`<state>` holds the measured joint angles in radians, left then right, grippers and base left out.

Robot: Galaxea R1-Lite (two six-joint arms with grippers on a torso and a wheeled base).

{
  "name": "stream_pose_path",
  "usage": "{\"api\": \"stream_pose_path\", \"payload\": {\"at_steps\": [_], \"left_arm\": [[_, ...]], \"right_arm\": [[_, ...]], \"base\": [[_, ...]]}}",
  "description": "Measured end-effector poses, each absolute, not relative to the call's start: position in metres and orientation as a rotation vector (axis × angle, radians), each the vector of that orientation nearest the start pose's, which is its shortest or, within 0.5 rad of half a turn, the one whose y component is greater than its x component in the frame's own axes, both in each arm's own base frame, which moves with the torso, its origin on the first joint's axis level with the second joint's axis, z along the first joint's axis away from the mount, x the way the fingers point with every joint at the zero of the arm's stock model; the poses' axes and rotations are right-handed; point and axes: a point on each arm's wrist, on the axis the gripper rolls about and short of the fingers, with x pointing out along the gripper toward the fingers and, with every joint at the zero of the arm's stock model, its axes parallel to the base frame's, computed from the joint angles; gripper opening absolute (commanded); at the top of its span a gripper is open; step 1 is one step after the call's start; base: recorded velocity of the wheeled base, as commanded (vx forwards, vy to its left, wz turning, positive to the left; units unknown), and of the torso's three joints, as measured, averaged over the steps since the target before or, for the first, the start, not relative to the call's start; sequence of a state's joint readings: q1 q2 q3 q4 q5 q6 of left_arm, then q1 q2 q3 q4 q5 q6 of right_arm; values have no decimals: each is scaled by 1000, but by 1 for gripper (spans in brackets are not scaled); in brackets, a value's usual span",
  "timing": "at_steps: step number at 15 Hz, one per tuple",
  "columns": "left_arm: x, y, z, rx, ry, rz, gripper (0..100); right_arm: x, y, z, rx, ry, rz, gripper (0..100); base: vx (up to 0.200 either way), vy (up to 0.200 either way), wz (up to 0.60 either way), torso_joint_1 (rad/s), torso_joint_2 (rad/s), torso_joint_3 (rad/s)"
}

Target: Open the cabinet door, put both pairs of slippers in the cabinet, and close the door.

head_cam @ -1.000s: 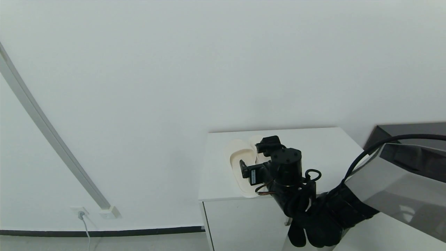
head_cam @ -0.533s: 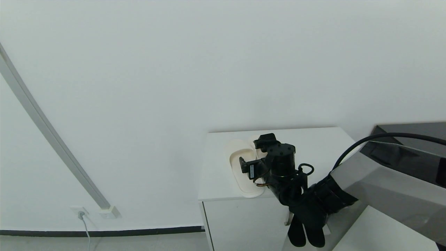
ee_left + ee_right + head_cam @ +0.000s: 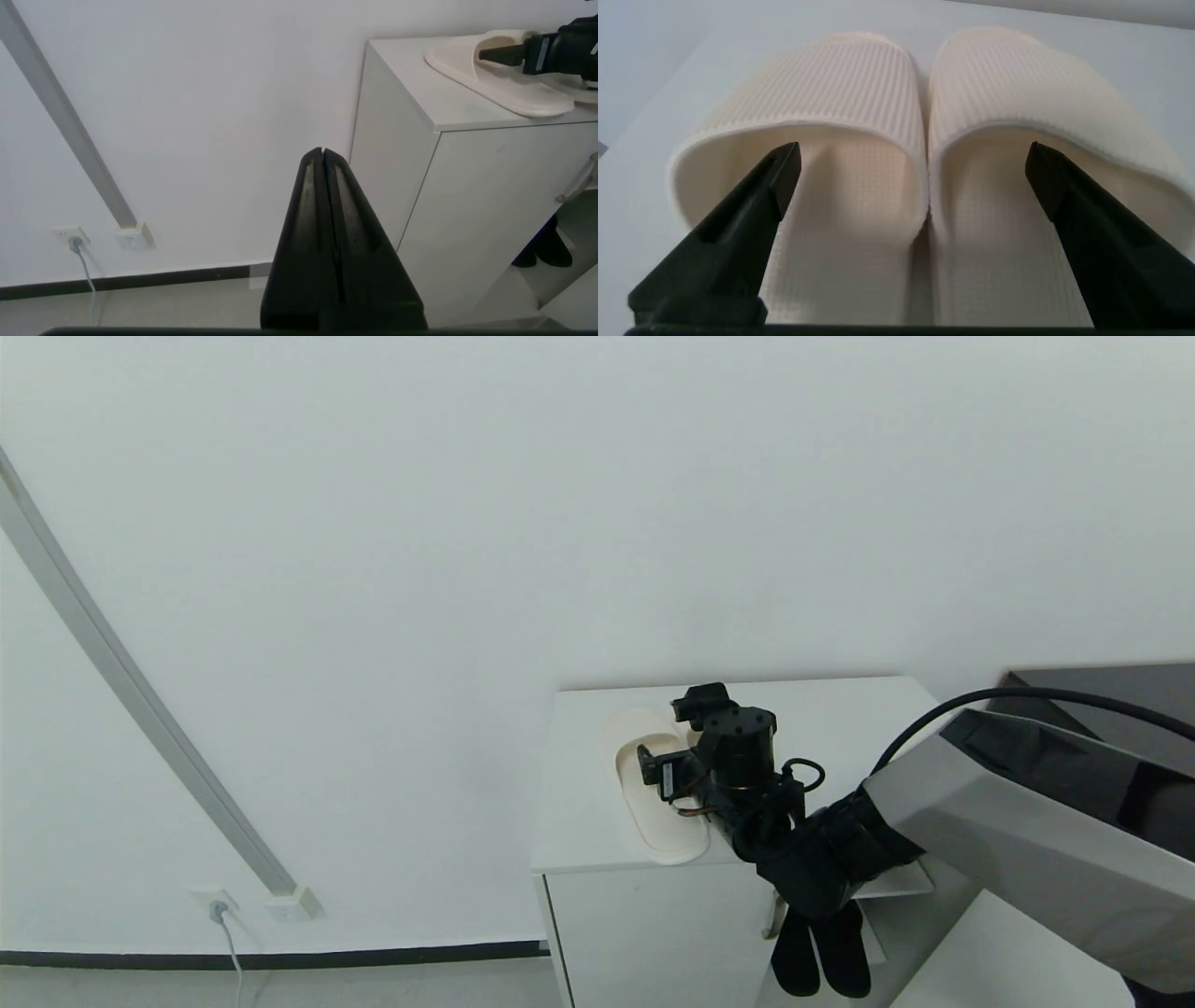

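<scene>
While the right gripper (image 3: 912,154) hangs with jaws spread wide across the pair of cream slippers (image 3: 878,187), you have bare top on the white cabinet (image 3: 840,728) to the pair's right. The head view gives you 1 heel at the front edge (the right wrist view gives the slipper mouths up close). The left gripper (image 3: 323,159), fingers pressed together, sits low beside the cabinet. The dark slippers (image 3: 545,247) lie inside.

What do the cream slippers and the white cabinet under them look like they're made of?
Slippers: probably soft foam or rubber, matte, judging by the fine ribbed texture and thick rounded edges. Cabinet: likely laminated board, smooth white, with flat panels and crisp edges.
</scene>
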<state>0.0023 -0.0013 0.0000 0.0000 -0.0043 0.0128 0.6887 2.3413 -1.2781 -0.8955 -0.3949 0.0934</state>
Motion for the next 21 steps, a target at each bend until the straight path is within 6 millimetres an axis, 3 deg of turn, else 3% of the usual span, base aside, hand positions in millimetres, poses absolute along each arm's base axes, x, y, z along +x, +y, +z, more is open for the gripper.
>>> {"api": "stream_pose_path", "payload": {"at_steps": [9, 12, 16, 21], "left_arm": [[-23, 0, 75, 12, -1, -1, 0], [-23, 0, 75, 12, -1, -2, 0], [-23, 0, 75, 11, -1, 0, 0], [-23, 0, 75, 9, -2, 1, 0]], "right_arm": [[361, 285, 83, 10, 152, 284, 0], [353, 280, 94, 12, 149, 286, 0], [322, 266, 121, 16, 145, 323, 0], [270, 249, 130, -3, 170, 385, 0]], "base": [[0, 0, 0, 0, 0, 0], [0, 0, 0, 0, 0, 0], [0, 0, 0, 0, 0, 0], [0, 0, 0, 0, 0, 0]]}}
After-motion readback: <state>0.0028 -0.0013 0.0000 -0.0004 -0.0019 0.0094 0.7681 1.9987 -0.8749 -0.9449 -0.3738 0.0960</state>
